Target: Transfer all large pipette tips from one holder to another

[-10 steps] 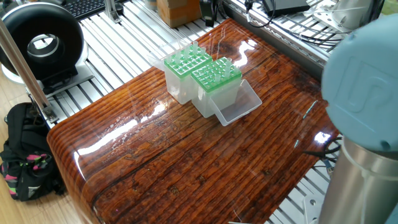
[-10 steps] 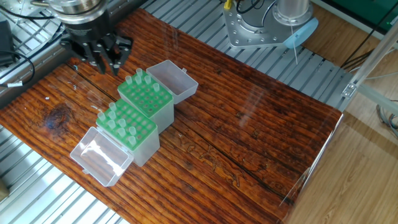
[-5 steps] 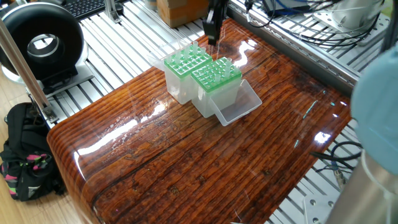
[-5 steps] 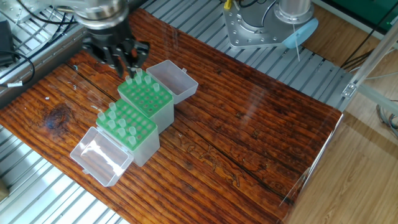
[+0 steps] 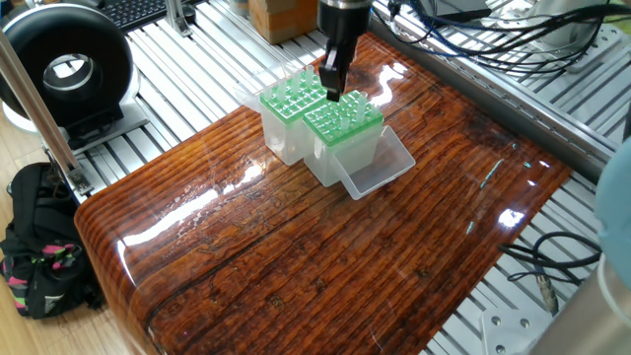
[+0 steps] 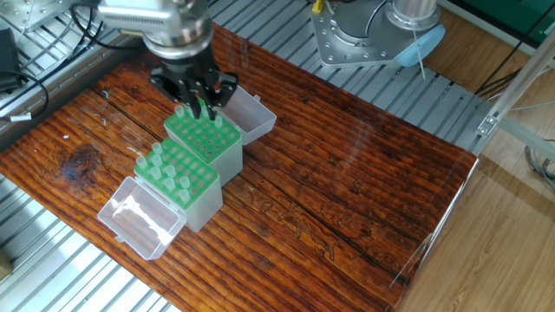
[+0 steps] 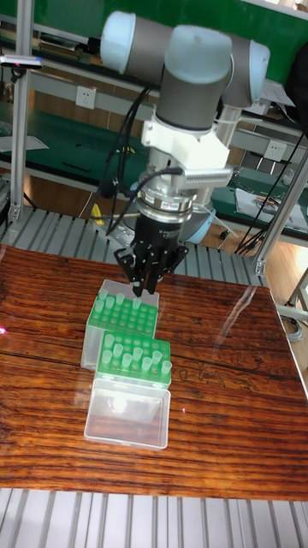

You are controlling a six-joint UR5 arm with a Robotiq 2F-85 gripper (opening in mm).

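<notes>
Two green-topped holders stand side by side with their clear lids folded open. The far holder (image 6: pixel 208 140) (image 7: pixel 120 318) (image 5: pixel 288 99) carries a few large pipette tips (image 6: pixel 180 112) along its back edge. In the near holder (image 6: pixel 182 184) (image 7: pixel 137 360) (image 5: pixel 345 120) stand several tips (image 6: pixel 165 169) (image 7: pixel 128 353). My gripper (image 6: pixel 205 107) (image 7: pixel 142 294) (image 5: pixel 333 93) points straight down, just above the far holder's back corner beside its lid. The fingers stand a narrow gap apart and I see nothing between them. They hide the tips right under them.
The far holder's open lid (image 6: pixel 244 111) lies right of the gripper, and the near holder's lid (image 6: pixel 139 217) (image 5: pixel 380 166) sticks out from its top rim, above the wooden table (image 6: pixel 329 191). A black round device (image 5: pixel 67 69) and a backpack (image 5: pixel 44 247) sit past the table edge.
The gripper has travelled from off the holders' far-left side to above the far holder's back corner and come down lower. The holders and tips have not moved.
</notes>
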